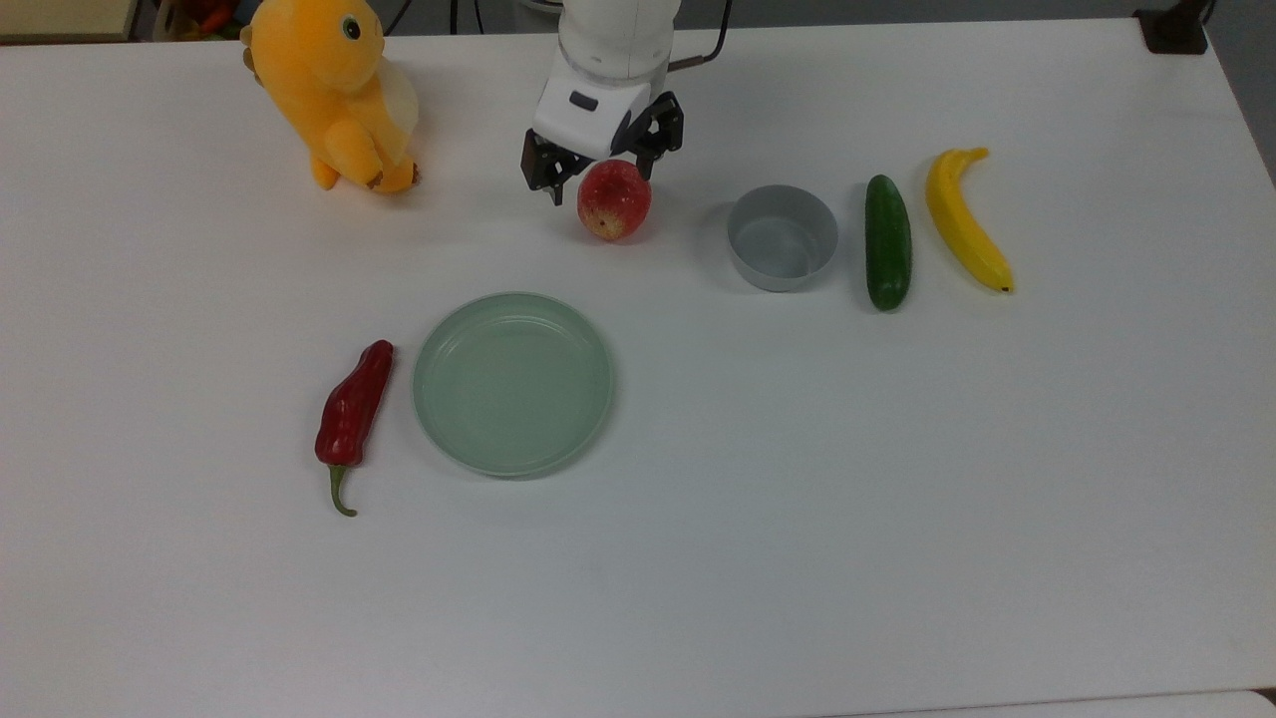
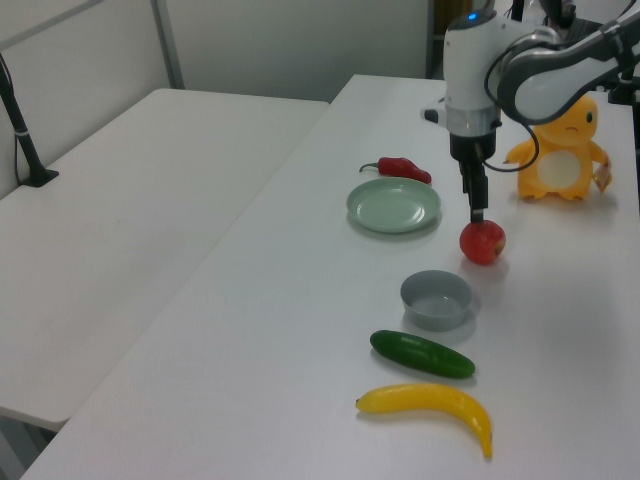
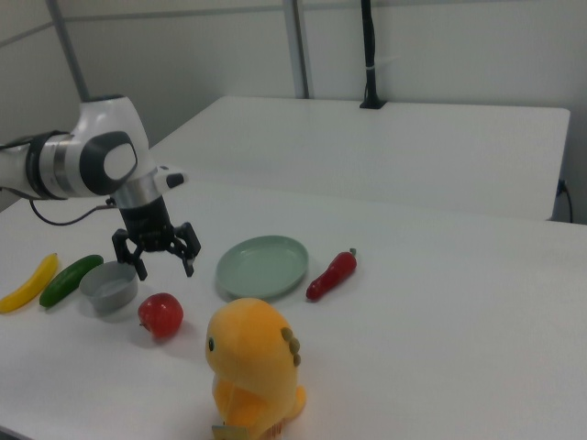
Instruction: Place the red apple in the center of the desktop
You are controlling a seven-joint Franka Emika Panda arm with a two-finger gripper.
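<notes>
White desktop (image 1: 797, 499), far edge zone: red apple (image 1: 614, 199) rests on it between yellow plush toy (image 1: 334, 90) and grey bowl (image 1: 783, 237), far off centre; gripper (image 1: 601, 172) hangs just above it, fingers spread, empty, straddling apple's top, straight drop should regrasp

The arm points its hand (image 3: 157, 257) straight down, fingers spread wide apart.
</notes>
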